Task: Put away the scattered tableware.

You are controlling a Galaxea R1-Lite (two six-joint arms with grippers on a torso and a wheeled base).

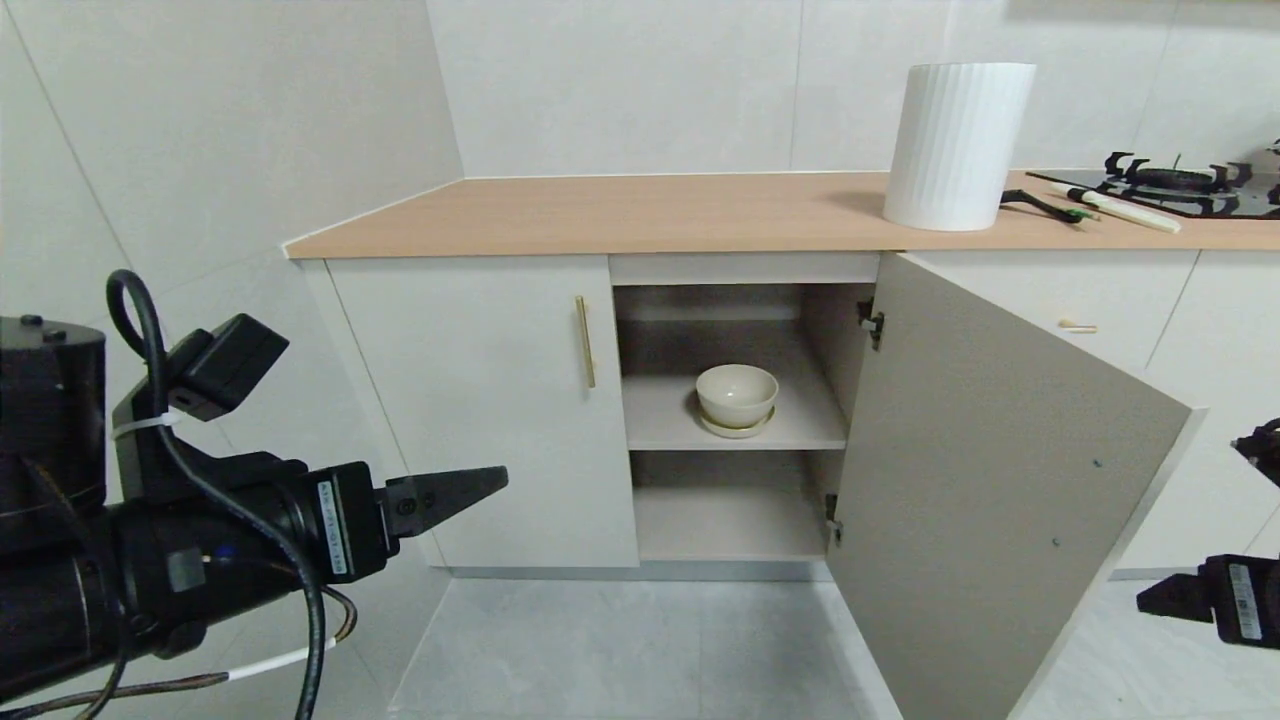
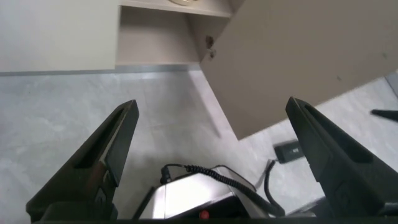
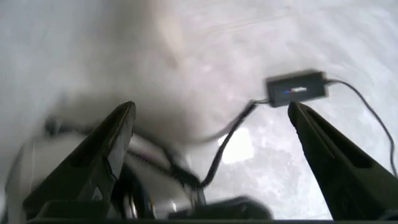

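Head view: bowl sits on a saucer, roughly mid-way along the upper shelf of the open cabinet, with the lower shelf beneath. Cabinet door on the right is swung wide toward the near side. Left door is closed, gold handle upright. Left tool is low at near left, in front of the closed door, pointing right, well apart from the bowl. Left wrist view: its fingers are spread wide with nothing between them, floor underneath. Right tool is at the near right edge, right of the open door. Right wrist view: its fingers are also apart, gripping nothing, over floor with a black box on a cable. On the desk: white ribbed vase at far right, two long utensils just beside it, stove past those.
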